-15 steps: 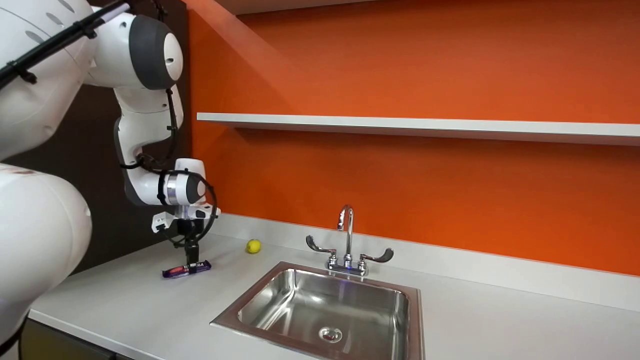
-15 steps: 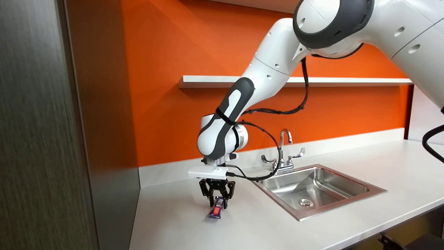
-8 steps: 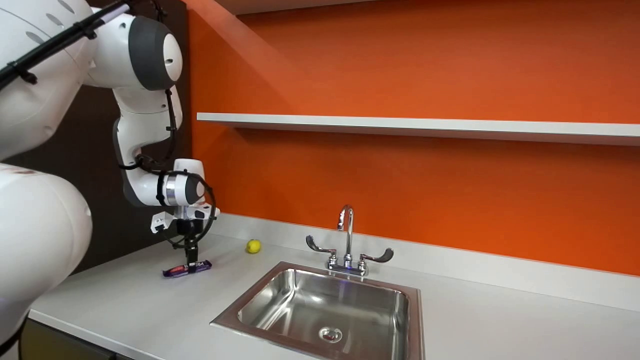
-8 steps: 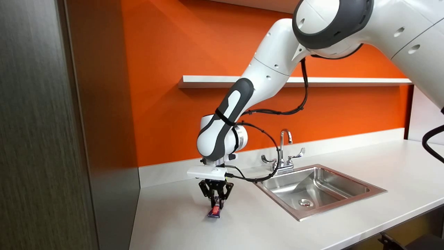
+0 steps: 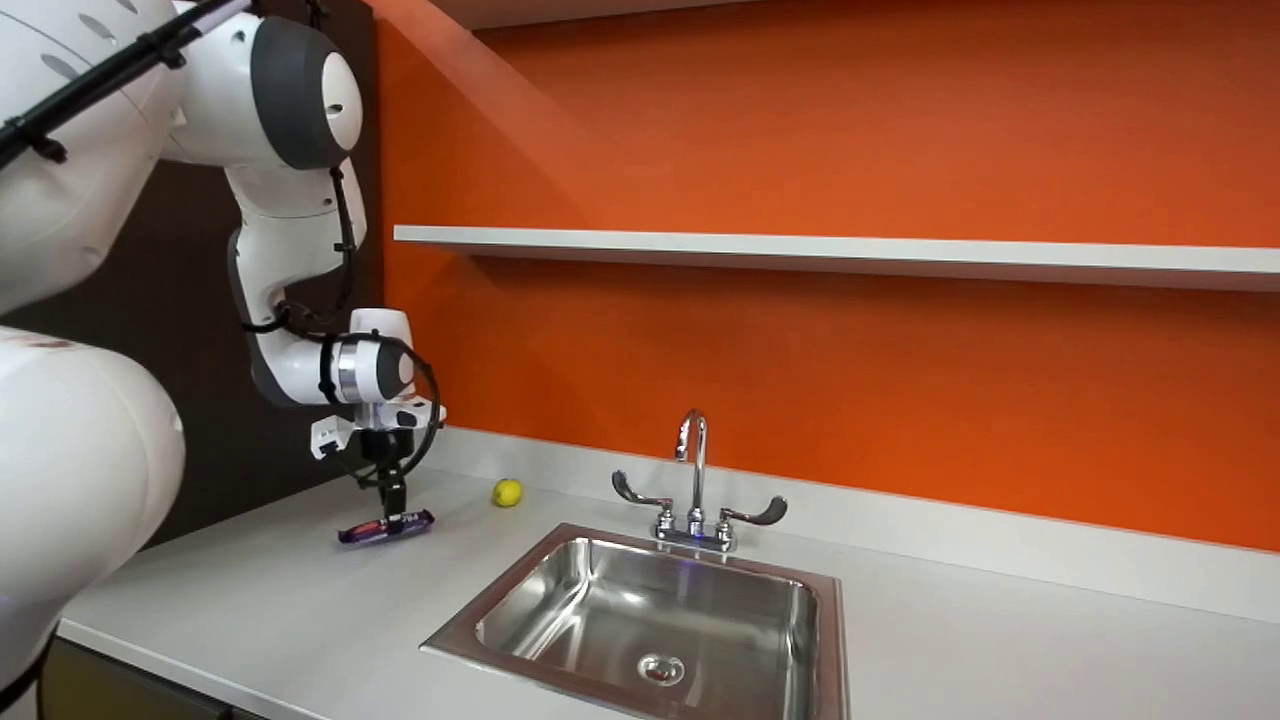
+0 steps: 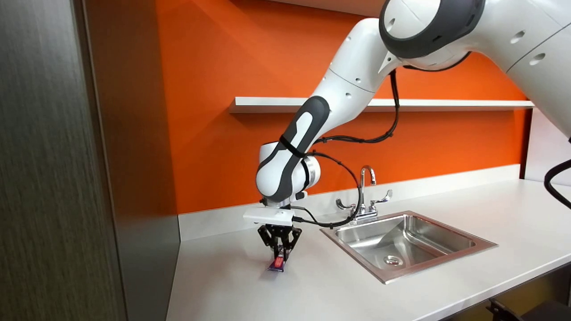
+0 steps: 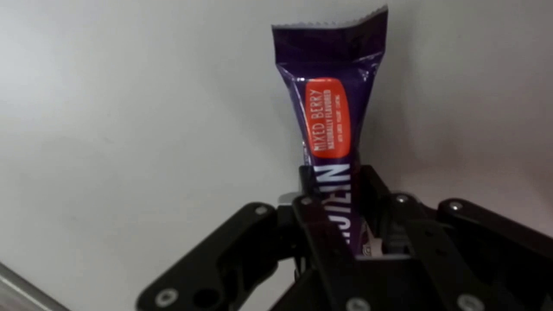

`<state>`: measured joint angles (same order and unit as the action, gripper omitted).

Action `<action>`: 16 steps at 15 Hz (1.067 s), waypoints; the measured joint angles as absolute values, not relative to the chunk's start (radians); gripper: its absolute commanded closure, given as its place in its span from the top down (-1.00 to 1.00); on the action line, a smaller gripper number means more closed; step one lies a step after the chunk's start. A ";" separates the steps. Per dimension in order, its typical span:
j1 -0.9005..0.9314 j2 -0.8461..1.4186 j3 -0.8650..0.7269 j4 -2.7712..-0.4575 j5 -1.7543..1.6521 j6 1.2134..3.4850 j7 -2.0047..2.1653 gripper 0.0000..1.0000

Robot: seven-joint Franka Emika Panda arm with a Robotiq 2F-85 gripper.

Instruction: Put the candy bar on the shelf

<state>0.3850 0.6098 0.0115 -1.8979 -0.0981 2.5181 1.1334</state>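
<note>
Near the gripper [image 7: 338, 179], toward the orange wall [image 5: 900, 400], a yellow ball [image 5: 507, 493] rests on the white countertop [image 5: 250, 610]. Farther out are the steel sink [image 5: 830, 640] and its faucet [image 5: 698, 475]; across the gripper from them rises a dark panel [image 6: 134, 187]. Higher than the gripper and well apart from it, the shelf [image 5: 800, 246] runs along the wall. The gripper is clamped across the candy bar [image 7: 330, 125] near its middle, jaws parted only by the bar's width. The bar looks to be just above the countertop. In the wrist view the gripper covers one end of the bar, and the smallest print is blurred. In an exterior view the arm [image 6: 352, 80] hides part of the shelf.
</note>
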 measured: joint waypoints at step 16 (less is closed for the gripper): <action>0.381 0.091 0.047 -2.295 -0.275 2.526 0.900 -0.86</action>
<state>0.3807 0.0905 0.0465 -2.2948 -0.2745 2.5261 0.9001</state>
